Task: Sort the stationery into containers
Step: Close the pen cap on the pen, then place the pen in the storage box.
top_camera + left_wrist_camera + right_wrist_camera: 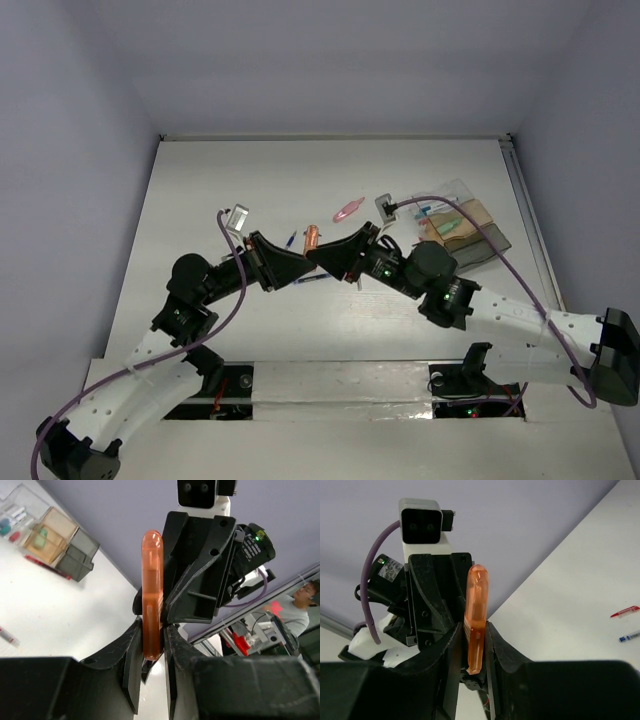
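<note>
My left claw [152, 650] is closed tight on the orange translucent piece [151, 580], which stands upright at mid-frame above the surface [250, 190]. My right claw [474, 650] closely flanks the same piece, but I cannot tell whether it is gripping. The containers [468, 232] sit at centre right.

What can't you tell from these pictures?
- Right wrist view: whether the right gripper pinches the orange piece or merely flanks it.
- Top view: that piece is tiny, its end buried between this gripper and the left gripper.
- Containers: contents too small from above; cut by the left wrist view's edge.
</note>
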`<state>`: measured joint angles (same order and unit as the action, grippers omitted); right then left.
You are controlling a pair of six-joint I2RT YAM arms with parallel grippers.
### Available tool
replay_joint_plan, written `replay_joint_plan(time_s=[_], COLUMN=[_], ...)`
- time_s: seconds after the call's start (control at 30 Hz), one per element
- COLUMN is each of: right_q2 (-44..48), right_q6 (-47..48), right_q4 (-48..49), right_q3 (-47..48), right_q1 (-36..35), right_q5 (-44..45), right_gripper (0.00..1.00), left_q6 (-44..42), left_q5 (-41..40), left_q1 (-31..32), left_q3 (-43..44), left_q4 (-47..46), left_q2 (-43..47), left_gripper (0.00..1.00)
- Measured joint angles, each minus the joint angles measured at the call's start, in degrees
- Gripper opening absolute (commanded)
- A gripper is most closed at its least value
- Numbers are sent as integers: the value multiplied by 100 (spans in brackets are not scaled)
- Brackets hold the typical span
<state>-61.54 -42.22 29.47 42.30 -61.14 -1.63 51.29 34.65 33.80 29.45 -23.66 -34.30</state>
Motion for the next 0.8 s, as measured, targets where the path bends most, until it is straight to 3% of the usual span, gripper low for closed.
replay_joint_plan(time_s=[0.17, 0.47, 0.6, 0.67, 0.73, 0.77, 0.8], right_q2=[-31, -284, -531, -610, -660, -682, -704], right_q6=[151, 208, 114, -9, -114, -164, -238], right_q4=[-492, -525, -448, -372, -321, -304, -295], right_q3=[439, 699, 765, 765, 761, 756, 745], right_q1=[-15, -39, 4, 116, 267, 326, 409], right_q5=[-199, -247, -245, -245, -302, -348, -439], right_gripper=[32, 31, 0, 0, 0, 0, 0], left_q6=[103, 118, 114, 81, 31, 4, -35], left_q5=[-46, 9, 111, 101, 33, -22, -79], left_q1=[-22, -52, -81, -120, -129, -129, -129], left_q3=[-94, -122, -210, -212, -212, -212, -212], left_q4=[-306, -398, -400, -380, -348, -315, -275], left_q2=[166, 221, 149, 118, 105, 105, 107], left_gripper=[0, 0, 0, 0, 16, 32, 41])
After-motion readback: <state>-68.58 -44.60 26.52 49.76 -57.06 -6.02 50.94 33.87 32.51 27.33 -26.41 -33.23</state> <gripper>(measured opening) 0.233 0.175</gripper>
